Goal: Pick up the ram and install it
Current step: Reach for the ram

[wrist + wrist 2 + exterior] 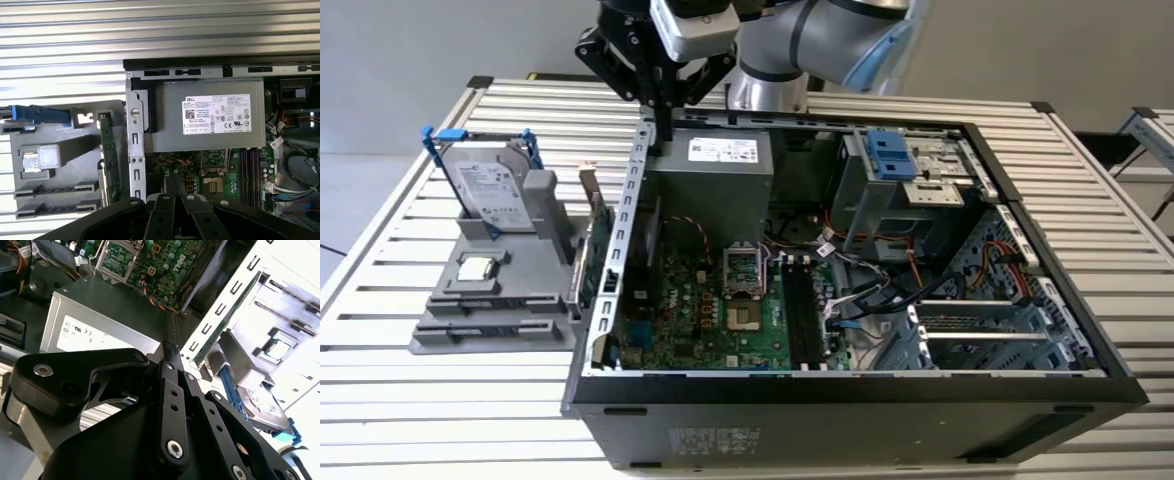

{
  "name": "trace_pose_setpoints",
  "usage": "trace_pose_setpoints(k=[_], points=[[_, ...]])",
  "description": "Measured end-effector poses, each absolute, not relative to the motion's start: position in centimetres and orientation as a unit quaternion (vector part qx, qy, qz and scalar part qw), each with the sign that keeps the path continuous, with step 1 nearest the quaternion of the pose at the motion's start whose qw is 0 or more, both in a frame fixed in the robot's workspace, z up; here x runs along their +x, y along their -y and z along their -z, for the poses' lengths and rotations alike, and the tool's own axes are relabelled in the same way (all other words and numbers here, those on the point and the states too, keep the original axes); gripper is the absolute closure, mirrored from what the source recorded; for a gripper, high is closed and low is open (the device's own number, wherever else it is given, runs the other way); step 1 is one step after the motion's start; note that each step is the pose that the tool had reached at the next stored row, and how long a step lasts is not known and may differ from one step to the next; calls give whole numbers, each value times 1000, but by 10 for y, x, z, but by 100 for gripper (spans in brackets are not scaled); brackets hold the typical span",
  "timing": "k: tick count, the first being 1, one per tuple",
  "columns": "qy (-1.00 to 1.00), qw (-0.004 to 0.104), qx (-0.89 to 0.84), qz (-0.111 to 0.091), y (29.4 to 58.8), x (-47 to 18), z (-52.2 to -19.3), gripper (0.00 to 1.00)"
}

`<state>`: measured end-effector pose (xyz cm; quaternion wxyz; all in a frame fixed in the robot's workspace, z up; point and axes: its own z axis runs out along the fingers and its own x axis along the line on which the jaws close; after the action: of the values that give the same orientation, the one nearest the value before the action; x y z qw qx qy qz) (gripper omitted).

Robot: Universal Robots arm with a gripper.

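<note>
I cannot make out the ram in any view. My gripper [663,138] hangs over the back left corner of the open computer case [635,200], just above the grey power supply [714,170]. Its black fingers press together, shut, with nothing visible between them in both wrist views [169,347] [172,181]. The long black memory slots [797,310] [249,167] lie on the green motherboard beside the processor socket, well below and in front of the gripper.
A grey holder [494,330] [55,172] stands on the slatted table at the exterior view's left. It carries a hard drive [491,190], a processor chip [479,268] and an upright green expansion card [600,255] [108,155]. Cables and drive bays crowd the case's right side.
</note>
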<state>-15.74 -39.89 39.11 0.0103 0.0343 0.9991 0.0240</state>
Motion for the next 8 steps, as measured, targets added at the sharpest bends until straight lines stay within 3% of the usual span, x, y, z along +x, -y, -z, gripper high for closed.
trace_pose_setpoints(k=[8], points=[[-999, 10, 34, -24, 399, -163, -391, 100]])
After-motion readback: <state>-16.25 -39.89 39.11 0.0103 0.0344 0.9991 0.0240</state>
